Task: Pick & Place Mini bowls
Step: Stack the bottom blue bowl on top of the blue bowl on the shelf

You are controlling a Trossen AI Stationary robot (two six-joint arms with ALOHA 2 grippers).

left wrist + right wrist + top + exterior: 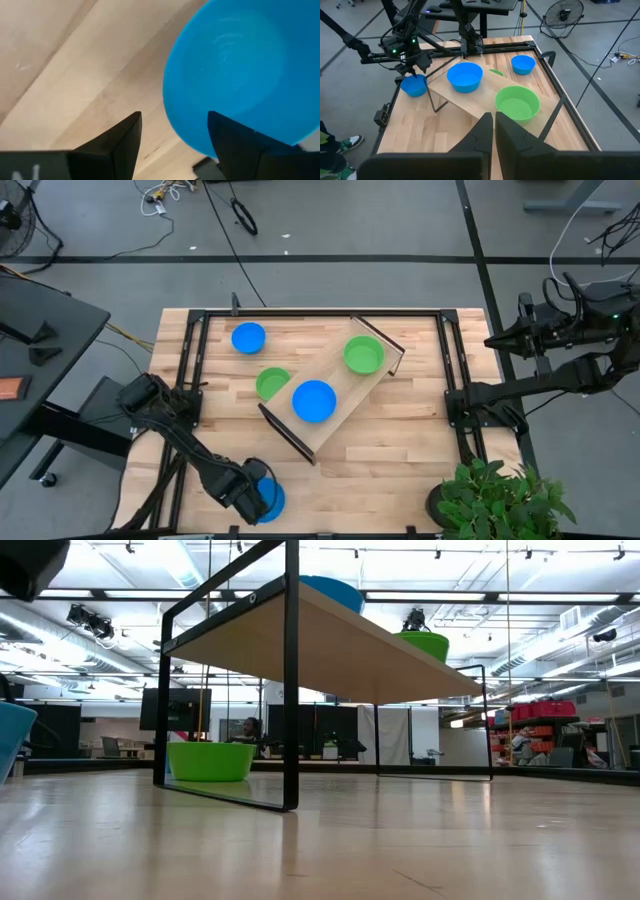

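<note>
Near the table's front left corner a blue mini bowl [272, 502] [240, 70] sits on its base. My left gripper [245, 485] [175, 135] points down over it, open: one finger stands above the bowl's inside, the other outside its rim over bare wood. A second blue bowl [314, 401] and a green bowl [363, 355] sit on the raised wooden tray [340, 375]. Another green bowl [270, 383] stands on the table, half under the tray. A third blue bowl [248, 337] stands at the far left. My right gripper [494, 122] is shut, held high off the table's right edge.
The tray stands slantwise on black wire legs [290, 740] in the middle of the table. Black rails [190, 380] run along the table's left and right sides. A potted plant [495, 500] stands at the front right corner. Bare wood lies between the tray and the front edge.
</note>
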